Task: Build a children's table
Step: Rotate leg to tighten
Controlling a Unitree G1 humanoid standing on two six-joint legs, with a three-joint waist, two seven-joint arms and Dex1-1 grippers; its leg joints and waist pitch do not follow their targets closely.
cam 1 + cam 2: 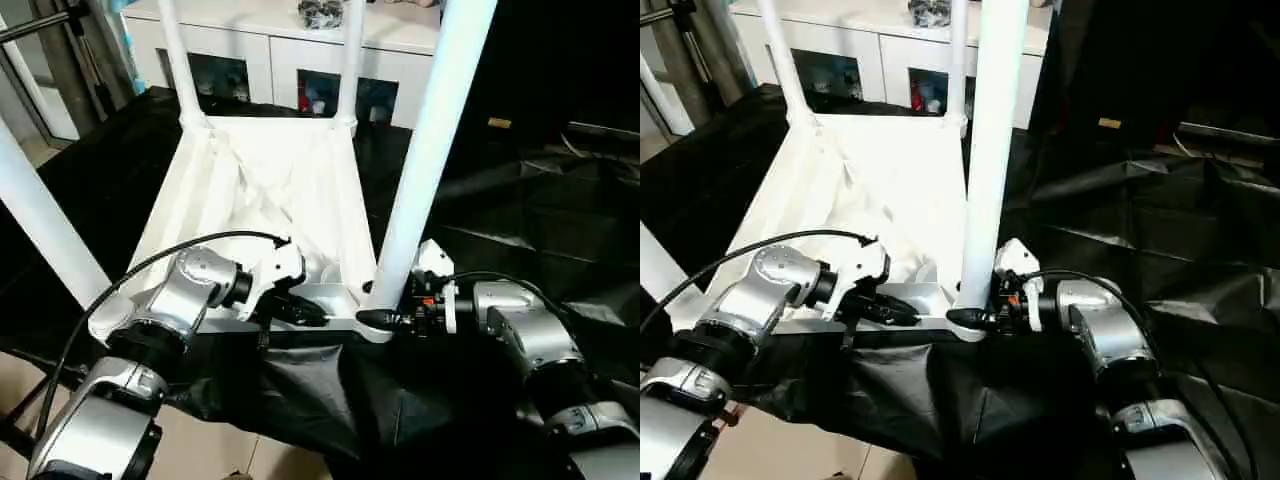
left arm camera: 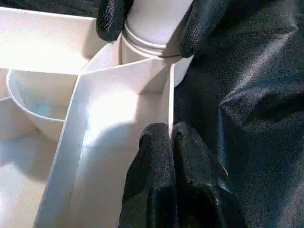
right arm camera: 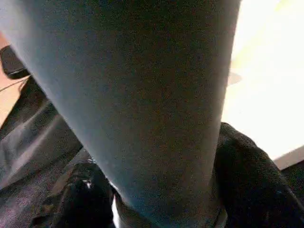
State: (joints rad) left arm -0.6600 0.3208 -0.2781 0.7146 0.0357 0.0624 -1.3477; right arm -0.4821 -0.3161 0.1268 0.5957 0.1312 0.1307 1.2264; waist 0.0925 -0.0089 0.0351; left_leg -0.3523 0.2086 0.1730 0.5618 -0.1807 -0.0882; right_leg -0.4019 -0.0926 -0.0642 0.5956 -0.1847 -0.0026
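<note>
Black sheeting point(image 1: 520, 230) covers the work table, creased and bunched at its near edge, with pale floor tiles point(image 1: 210, 450) showing beyond that edge.

Item 1: tabletop point(image 1: 255, 190), white plastic, lying upside down on the black sheeting, ribbed underside up, rounded sockets at its corners. Its near rim lies close to the sheeting's near edge.

Item 2: four white tube legs, standing upright in the corner sockets. Near right leg point(image 1: 430, 150) rises from the near right socket; near left leg point(image 1: 40, 220) leans across the left side of the head views; far left leg point(image 1: 178, 60) and far right leg point(image 1: 350, 60) stand at the far corners.

Item 3: left gripper point(image 2: 172, 137), black fingers, jaws pressed together on the thin wall of the tabletop's near rim, just beside the near right socket. Its silver forearm reaches in from the near left.

Item 4: right gripper point(image 1: 385, 320), black fingers, jaws spread around the base of the near right leg, one finger on each side of the tube where it enters the socket. The left wrist view shows both fingers against the tube just above the socket collar. Silver forearm reaches in from the near right.

Item 5: white cabinet point(image 1: 290, 50), glass doors, standing behind the far edge of the sheeting, small coloured things behind the glass, too small to identify.

Item 6: black cable point(image 1: 150, 262), arching over the left wrist.
</note>
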